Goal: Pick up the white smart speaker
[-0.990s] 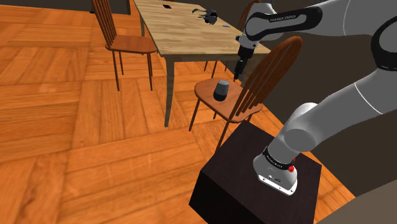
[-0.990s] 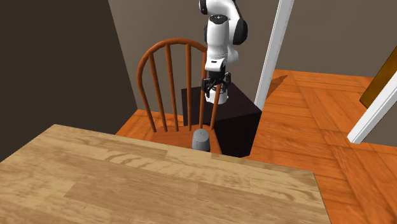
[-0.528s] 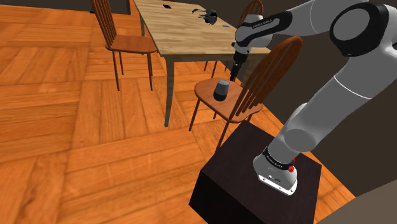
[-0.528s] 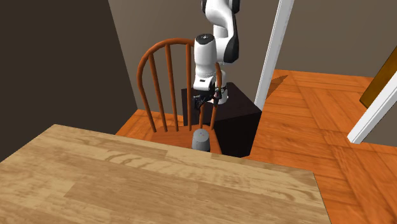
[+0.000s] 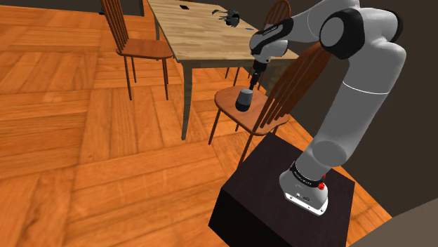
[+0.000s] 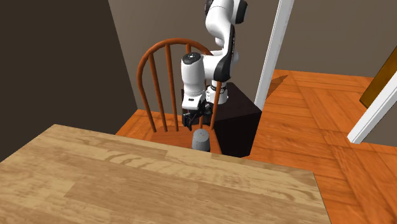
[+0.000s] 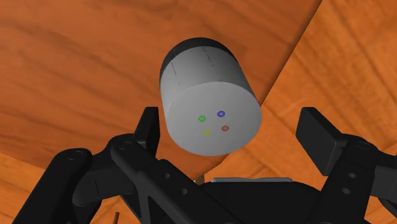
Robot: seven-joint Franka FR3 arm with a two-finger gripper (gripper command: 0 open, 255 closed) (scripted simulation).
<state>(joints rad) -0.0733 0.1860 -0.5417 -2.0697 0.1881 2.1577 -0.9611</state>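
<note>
The smart speaker (image 5: 244,99) is a short grey cylinder with a darker base, standing upright on the wooden chair seat (image 5: 225,100). Its flat top (image 7: 210,124) carries several small coloured dots. My gripper (image 5: 253,79) hangs just above the speaker and points down at it. In the wrist view the gripper (image 7: 232,124) is open, one black finger (image 7: 150,127) on each side of the speaker's top, neither touching it. In the second exterior view the gripper (image 6: 193,121) sits right above the speaker (image 6: 201,139), in front of the chair's back.
The chair's curved spindle back (image 6: 170,83) rises close behind my arm. A wooden table (image 5: 196,31) stands beside the chair, with small dark items at its far end (image 5: 230,17). Another chair (image 5: 133,42) is across the table. My dark stand (image 5: 281,196) is on the parquet floor.
My arm has swung towards the chair and lowered; the gripper went from beside the chair's back to just above the speaker. The speaker has not moved.
</note>
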